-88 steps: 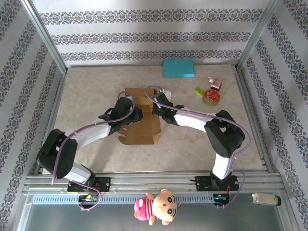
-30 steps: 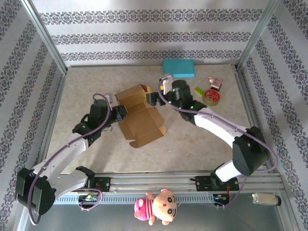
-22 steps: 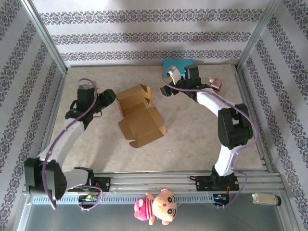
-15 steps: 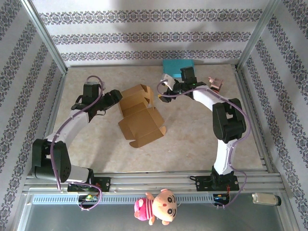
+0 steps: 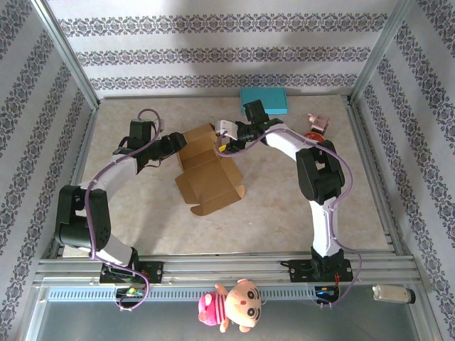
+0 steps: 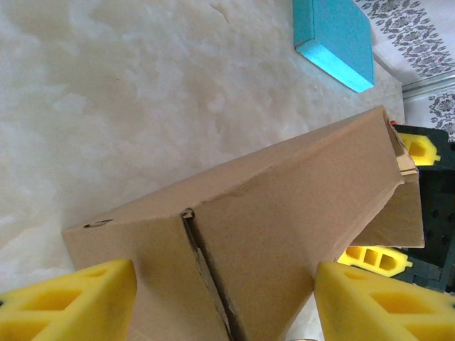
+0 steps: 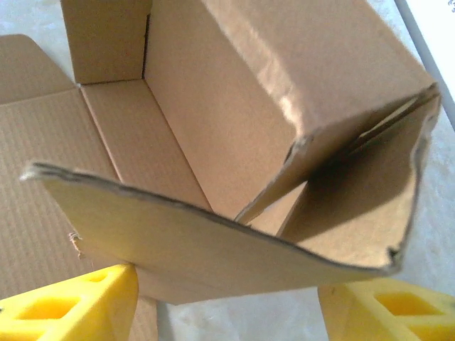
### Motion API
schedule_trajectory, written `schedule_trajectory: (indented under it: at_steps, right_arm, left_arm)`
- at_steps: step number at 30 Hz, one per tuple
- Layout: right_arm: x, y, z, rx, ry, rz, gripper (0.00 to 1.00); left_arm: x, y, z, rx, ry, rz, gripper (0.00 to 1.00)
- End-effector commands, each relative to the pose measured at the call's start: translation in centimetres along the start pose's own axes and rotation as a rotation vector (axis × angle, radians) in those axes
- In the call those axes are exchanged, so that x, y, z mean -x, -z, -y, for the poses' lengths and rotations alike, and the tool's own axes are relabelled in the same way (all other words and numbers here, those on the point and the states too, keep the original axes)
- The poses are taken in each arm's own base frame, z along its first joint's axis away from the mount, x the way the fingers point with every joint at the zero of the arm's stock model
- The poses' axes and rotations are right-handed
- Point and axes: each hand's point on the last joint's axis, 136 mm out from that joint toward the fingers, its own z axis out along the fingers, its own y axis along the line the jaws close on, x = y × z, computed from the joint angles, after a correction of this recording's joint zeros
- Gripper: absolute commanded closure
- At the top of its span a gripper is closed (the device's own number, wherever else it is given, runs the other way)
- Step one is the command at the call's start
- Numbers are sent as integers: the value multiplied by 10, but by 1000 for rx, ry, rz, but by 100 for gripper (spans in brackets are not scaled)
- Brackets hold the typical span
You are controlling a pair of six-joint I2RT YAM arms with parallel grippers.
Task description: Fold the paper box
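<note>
Fingers first: left fingers (image 6: 71,302) are spread wide w/ the outer wall of the paper box (image 5: 206,167) right in front of them. Right fingers (image 7: 67,305) are spread wide too, facing the box's open end from the other side. Nothing is seen pinched by either pair. The box is found mid-bench, its back part stood up into walls & its front flaps laid flat toward the arms. It is judged to be light, thin cardboard: easily bent at the creases, easily dented if squeezed hard, & likely to be slid along the smooth bench (image 5: 298,206) if pushed from one side only. A wall or flap edge close to a crease is best taken, w/ the other side held steady. Lots of bare room is left in front & to the left. A teal box (image 5: 264,101) is set near behind, & a pink thing (image 5: 318,122) is seen by the right rail.
</note>
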Motion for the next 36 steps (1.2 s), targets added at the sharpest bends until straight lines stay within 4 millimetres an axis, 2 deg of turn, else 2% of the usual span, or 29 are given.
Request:
schedule_trajectory:
  at_steps: [1,7,11,15,19,22,26,28,31,34,36]
  right_arm:
    - [18,-9,-3,31,-15,46,31]
    - [25,-25,11,-17,-101,29,33]
    - [32,-37,21,-70,-160,-2,38]
    - [31,-50,23,-131,-172,-63,46]
    - [26,-59,30,-233,-227,-135,59]
    - [26,-57,38,-350,-296,-178,66]
    - [31,-50,40,-425,-392,-202,87]
    - [34,-47,34,-433,-467,-201,91]
    - [41,-43,14,-456,-545,-185,92]
    - [41,-38,-9,-519,-524,-188,93]
    - [39,-40,-22,-518,-520,-194,92]
  left_arm:
    - [9,-2,5,-36,-25,14,34]
    - [9,-2,9,-58,-17,18,34]
    - [10,-2,11,-66,-14,21,34]
    - [11,0,15,-82,-12,23,34]
    - [15,6,23,-113,-1,48,34]
    - [20,13,32,-155,24,85,32]
    - [29,27,47,-207,33,148,28]
    - [33,33,51,-226,48,172,27]
    - [34,44,53,-256,72,200,24]
    - [25,53,35,-198,73,204,21]
    - [19,56,16,-101,72,202,19]
